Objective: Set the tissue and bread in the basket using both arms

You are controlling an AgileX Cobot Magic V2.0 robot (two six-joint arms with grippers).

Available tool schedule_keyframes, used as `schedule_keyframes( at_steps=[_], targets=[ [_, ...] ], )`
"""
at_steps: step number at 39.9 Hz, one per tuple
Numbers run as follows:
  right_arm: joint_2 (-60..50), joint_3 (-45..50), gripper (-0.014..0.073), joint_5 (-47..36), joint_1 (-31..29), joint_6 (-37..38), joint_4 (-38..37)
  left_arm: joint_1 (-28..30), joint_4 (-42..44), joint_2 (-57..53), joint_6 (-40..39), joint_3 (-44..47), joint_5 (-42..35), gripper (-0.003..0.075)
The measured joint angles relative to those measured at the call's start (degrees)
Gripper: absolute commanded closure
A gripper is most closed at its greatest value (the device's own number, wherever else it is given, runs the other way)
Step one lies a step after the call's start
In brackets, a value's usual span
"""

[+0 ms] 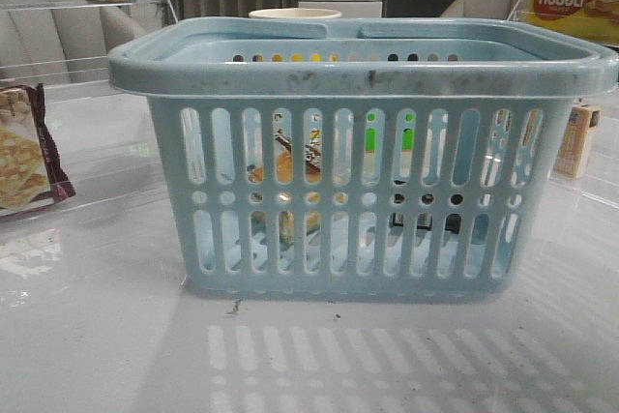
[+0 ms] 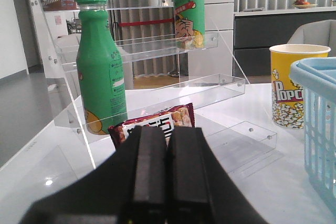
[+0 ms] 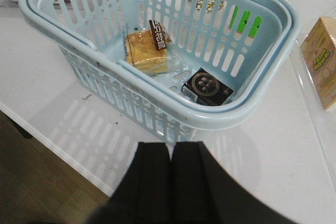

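Note:
The light-blue basket (image 1: 363, 70) stands in the middle of the table. It also shows in the right wrist view (image 3: 239, 111) and at the edge of the left wrist view (image 2: 321, 124). Inside it lie the bread (image 3: 146, 50) in its clear bag and the small dark tissue pack (image 3: 207, 86), apart from each other. Through the slots the bread (image 1: 284, 166) and the tissue (image 1: 426, 224) show in the front view. My right gripper (image 3: 170, 148) is shut and empty, above the table just outside the basket's rim. My left gripper (image 2: 167, 132) is shut and empty, left of the basket, facing a shelf.
A clear acrylic shelf (image 2: 157, 90) holds green bottles (image 2: 100, 66) and a maroon-edged cracker packet (image 2: 157, 124), which also shows in the front view (image 1: 24, 152). A yellow popcorn cup (image 2: 294, 85) stands beside the basket. A small carton (image 3: 323, 61) stands on the basket's right, and the table edge (image 3: 63, 153) is near.

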Motion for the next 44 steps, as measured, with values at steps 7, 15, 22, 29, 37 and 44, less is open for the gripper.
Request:
schedule_keyframes(
  at_steps=[7,15,22,29,37,44],
  targets=[
    [0.00,0.00,0.0537,0.00,0.00,0.00,0.00,0.00,0.00,0.00,0.00,0.00,0.00,0.0629],
    [0.00,0.00,0.0537,0.00,0.00,0.00,0.00,0.00,0.00,0.00,0.00,0.00,0.00,0.0629],
    [0.00,0.00,0.0537,0.00,0.00,0.00,0.00,0.00,0.00,0.00,0.00,0.00,0.00,0.0629],
    [-1.03,1.38,0.0537,-1.01,-0.68,0.00,0.00,0.00,0.00,0.00,0.00,0.00,0.00,0.0629],
    [-9.79,12.71,0.0537,-12.67,-9.83,0.00,0.00,0.00,0.00,0.00,0.00,0.00,0.00,0.0629],
    [-23.61,28.09,0.0537,-27.10,-16.91,0.00,0.00,0.00,0.00,0.00,0.00,0.00,0.00,0.0629]
  ],
)
